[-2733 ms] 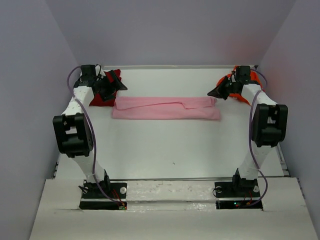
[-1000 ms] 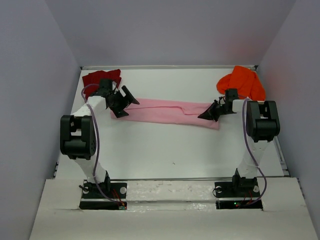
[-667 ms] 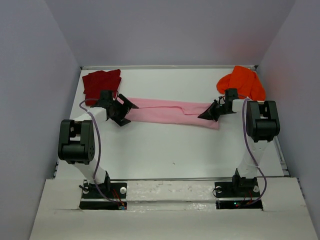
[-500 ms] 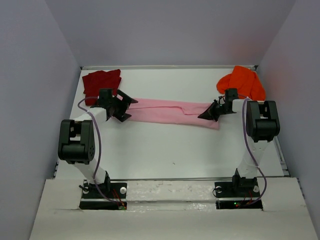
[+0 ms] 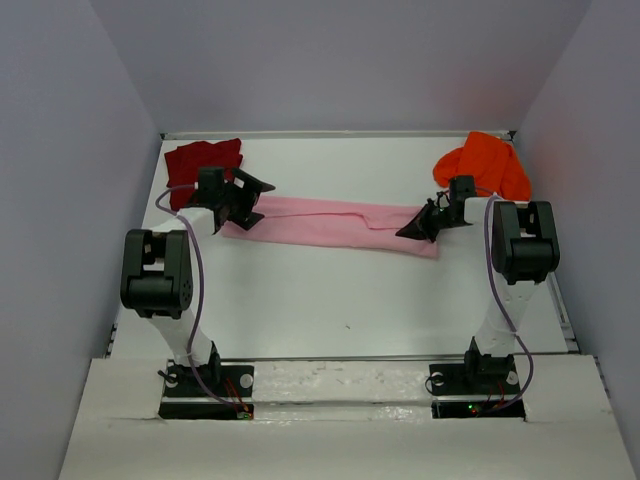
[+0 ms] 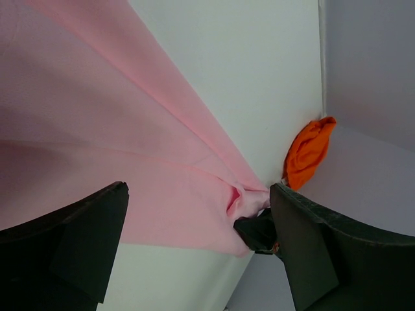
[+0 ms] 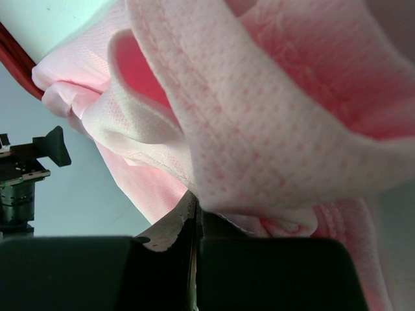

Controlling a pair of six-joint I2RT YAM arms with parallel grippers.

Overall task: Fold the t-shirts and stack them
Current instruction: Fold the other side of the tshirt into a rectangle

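Observation:
The light pink t-shirt (image 5: 330, 225) lies folded into a long strip across the middle of the table (image 5: 340, 300). My right gripper (image 5: 418, 228) is shut on its right end, where the cloth bunches against the closed jaws (image 7: 194, 217). My left gripper (image 5: 245, 200) hovers open over the strip's left end, its fingers (image 6: 84, 246) wide apart above the pink t-shirt (image 6: 97, 129) with nothing between them. The dark red t-shirt (image 5: 200, 160) sits at the far left corner. At the far right corner the bright orange t-shirt (image 5: 485, 165) lies crumpled.
Lilac walls close in the table on the left, back and right. The table's back edge (image 5: 340, 134) runs just behind the red and orange shirts. Both arm bases stand at the near edge.
Both grippers have come from the back corners to the pink t-shirt's ends. Over the last second the left gripper shifted slightly toward the back, still open. The right arm held still.

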